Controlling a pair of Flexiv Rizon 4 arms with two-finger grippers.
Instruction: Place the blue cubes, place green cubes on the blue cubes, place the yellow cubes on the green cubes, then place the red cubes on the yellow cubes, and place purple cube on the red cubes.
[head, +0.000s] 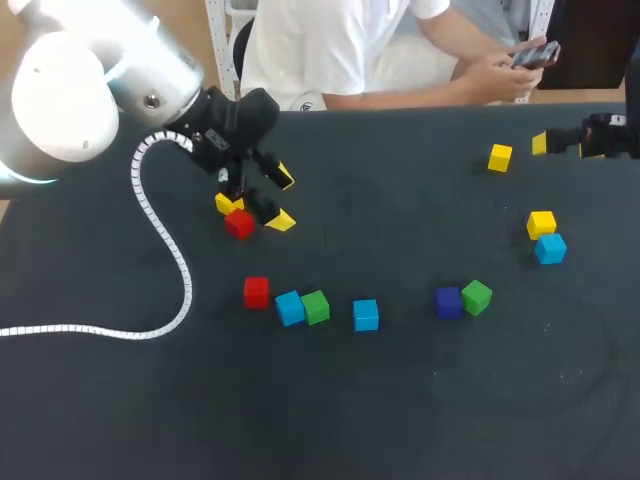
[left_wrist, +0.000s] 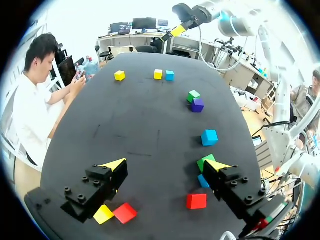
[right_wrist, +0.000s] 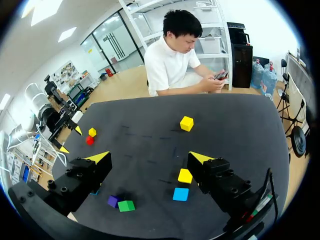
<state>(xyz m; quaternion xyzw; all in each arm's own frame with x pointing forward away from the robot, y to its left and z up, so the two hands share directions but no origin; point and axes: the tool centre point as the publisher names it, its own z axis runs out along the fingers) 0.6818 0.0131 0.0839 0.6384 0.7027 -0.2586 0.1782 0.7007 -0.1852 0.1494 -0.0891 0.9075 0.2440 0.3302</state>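
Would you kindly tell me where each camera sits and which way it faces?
Head view: above and behind, looking down on the table; left arm enters upper left, right arm at the right edge.
Left wrist view: on the left wrist, facing across the table past its open left tool toward the right arm.
Right wrist view: on the right wrist, facing past its open right tool toward the seated man.
Shared: all three show the purple cube beside a green cube.

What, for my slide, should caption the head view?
Left fingers, open, beside a red cube and a yellow cube.
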